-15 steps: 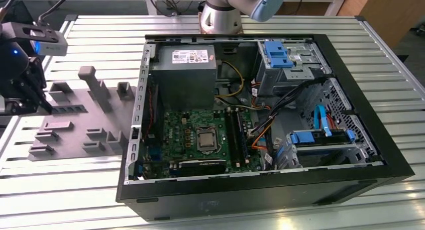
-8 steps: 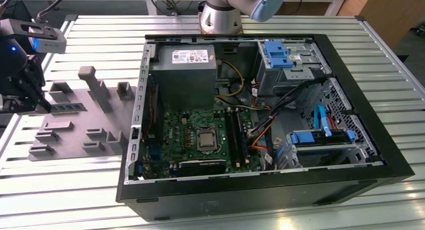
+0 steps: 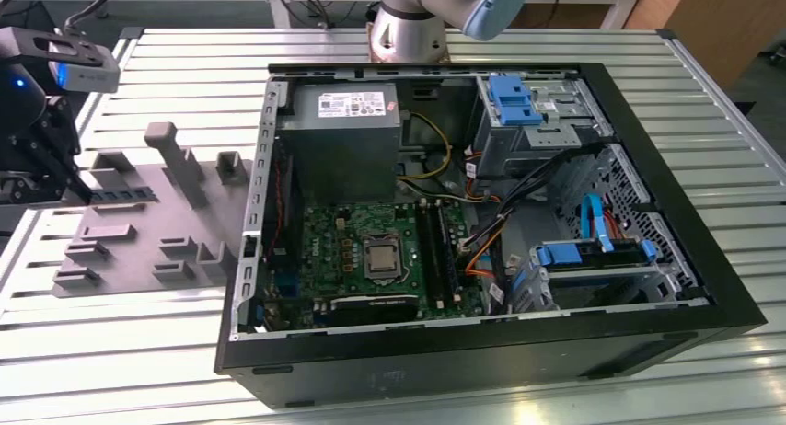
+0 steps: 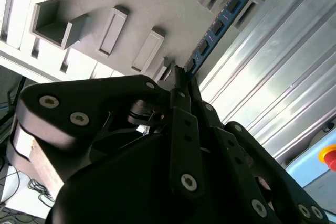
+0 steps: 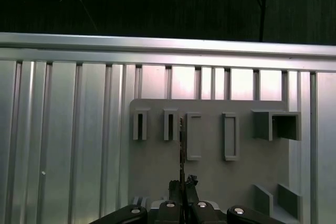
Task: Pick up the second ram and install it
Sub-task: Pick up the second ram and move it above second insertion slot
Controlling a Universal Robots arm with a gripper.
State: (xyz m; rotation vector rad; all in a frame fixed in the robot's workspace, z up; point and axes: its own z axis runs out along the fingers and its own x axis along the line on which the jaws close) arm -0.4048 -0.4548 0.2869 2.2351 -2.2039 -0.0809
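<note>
While the hand [image 5: 182,183] pinches the second ram [image 4: 217,29] edgewise, open plate [image 5: 152,171] flanks it.

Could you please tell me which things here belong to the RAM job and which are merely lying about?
In the job: long thin blue-green RAM stick; black gripper shut on its end; grey slotted fixture plate; green motherboard.
Lying about: grey power supply box; blue drive brackets.

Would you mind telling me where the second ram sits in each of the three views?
Exterior view: ram held above the grey plate, at the exterior view's left.
Second wrist view: ram, blue, ahead of the gripper.
First wrist view: edge-on, crossing the plate.
Shared landmark: the plate.
</note>
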